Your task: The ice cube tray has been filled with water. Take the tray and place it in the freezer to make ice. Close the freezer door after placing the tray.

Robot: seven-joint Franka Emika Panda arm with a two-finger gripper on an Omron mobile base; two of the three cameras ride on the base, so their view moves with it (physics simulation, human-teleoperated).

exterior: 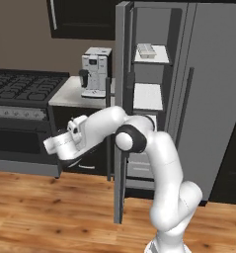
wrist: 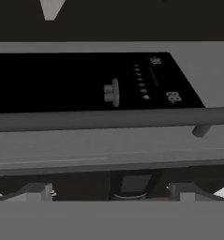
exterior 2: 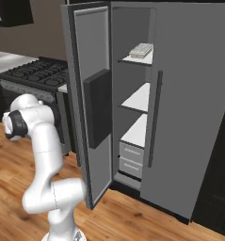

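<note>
Ice cube tray (exterior: 146, 50) is seen lying flat on the top shelf (exterior: 159, 59) of the freezer (exterior 2: 135, 94), near the shelf's front edge; same spot in the right base view (exterior 2: 141, 50). Two more white shelves and two drawers (exterior 2: 131, 159) are seen below it.

Freezer door (exterior 2: 88, 103) is swung wide open, black dispenser panel (exterior 2: 99, 107) facing out; in the left base view it is seen edge-on (exterior: 121, 108).

Arm is folded: rises from the base, elbow (exterior: 131, 138) bent in front of the open door's edge, forearm reaching left and slightly down past the door. Hand (exterior: 55, 146) is held level with the oven front (exterior: 20, 133), well apart from the tray and left of the door.

In the hand view the oven's control panel (wrist: 85, 79) and the oven door's long handle (wrist: 108, 118) are seen, handle running across the frame. Fingers (wrist: 36, 191) are spread wide, nothing between them.

Left of the freezer: counter (exterior: 80, 96) carrying a coffee machine (exterior: 96, 71), then the stove (exterior: 20, 84). Wood floor (exterior: 50, 212) below.
</note>
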